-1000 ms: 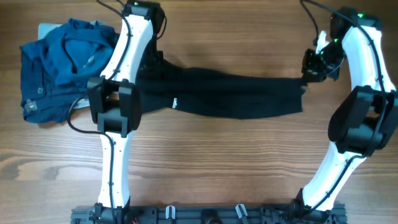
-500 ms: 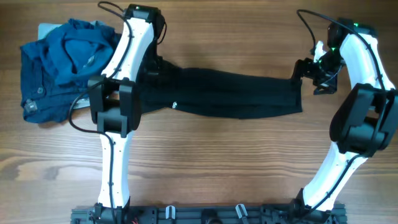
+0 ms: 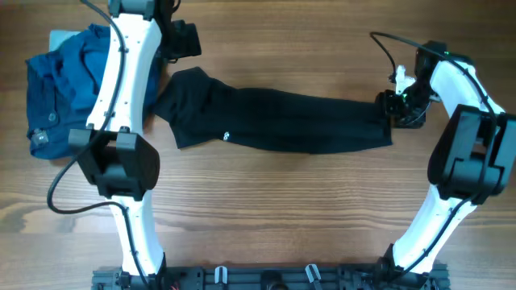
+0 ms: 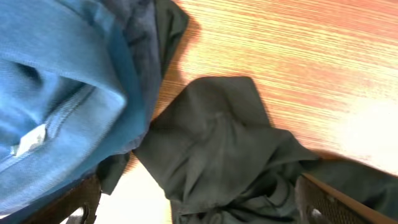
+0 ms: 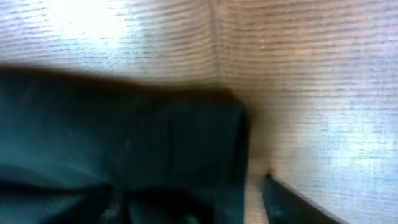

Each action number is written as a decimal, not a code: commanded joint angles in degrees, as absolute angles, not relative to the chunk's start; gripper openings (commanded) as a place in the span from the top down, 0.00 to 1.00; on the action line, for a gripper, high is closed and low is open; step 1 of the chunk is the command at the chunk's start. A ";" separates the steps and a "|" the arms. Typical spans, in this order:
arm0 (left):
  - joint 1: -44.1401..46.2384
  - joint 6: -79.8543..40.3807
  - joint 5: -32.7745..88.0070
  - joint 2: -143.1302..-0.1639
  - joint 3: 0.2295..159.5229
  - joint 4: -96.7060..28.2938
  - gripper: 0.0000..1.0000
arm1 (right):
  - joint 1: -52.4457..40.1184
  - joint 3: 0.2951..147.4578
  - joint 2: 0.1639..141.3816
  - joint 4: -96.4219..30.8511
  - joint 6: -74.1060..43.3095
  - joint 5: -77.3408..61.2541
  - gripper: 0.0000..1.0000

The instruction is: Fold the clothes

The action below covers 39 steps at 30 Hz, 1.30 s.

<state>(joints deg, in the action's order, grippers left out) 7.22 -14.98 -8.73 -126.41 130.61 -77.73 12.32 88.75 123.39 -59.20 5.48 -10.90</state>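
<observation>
A long black garment [image 3: 282,121] lies stretched left to right across the wooden table, its left end crumpled [image 4: 217,149]. My left gripper [image 3: 184,39] hangs above and behind that left end, jaws wide open and holding nothing [image 4: 205,202]. A pile of blue clothes [image 3: 72,89] sits at the far left and touches the black cloth's corner [image 4: 56,93]. My right gripper [image 3: 397,109] is low over the garment's right end [image 5: 124,143]. One of its fingers [image 5: 298,199] stands clear of the cloth edge with bare table between; the other is lost in the dark fabric.
A pale sheet [image 3: 58,37] peeks out from under the blue pile. The arms' base rail [image 3: 266,278] runs along the front edge. Bare wood [image 3: 282,209] lies in front of the garment and behind it.
My left gripper opened, dropped the garment's left end and swung back to the far left. My right gripper opened, came down to the right end and shifted slightly toward the cloth.
</observation>
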 commanded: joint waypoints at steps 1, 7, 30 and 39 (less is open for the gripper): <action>6.07 -15.94 -8.45 -125.34 130.72 -77.67 0.00 | 12.51 84.14 123.39 -56.45 4.34 -11.20 0.50; 6.04 -15.92 -8.45 -125.36 130.72 -77.71 0.00 | 12.43 80.51 123.39 -54.89 -2.15 -13.56 0.96; 6.04 -15.92 -8.43 -125.40 130.72 -77.97 0.00 | 21.17 97.71 122.32 -64.07 2.02 -30.26 0.96; 6.04 -15.90 -8.45 -125.40 130.72 -77.91 0.00 | 2.15 97.71 122.23 -66.48 1.32 -28.97 0.96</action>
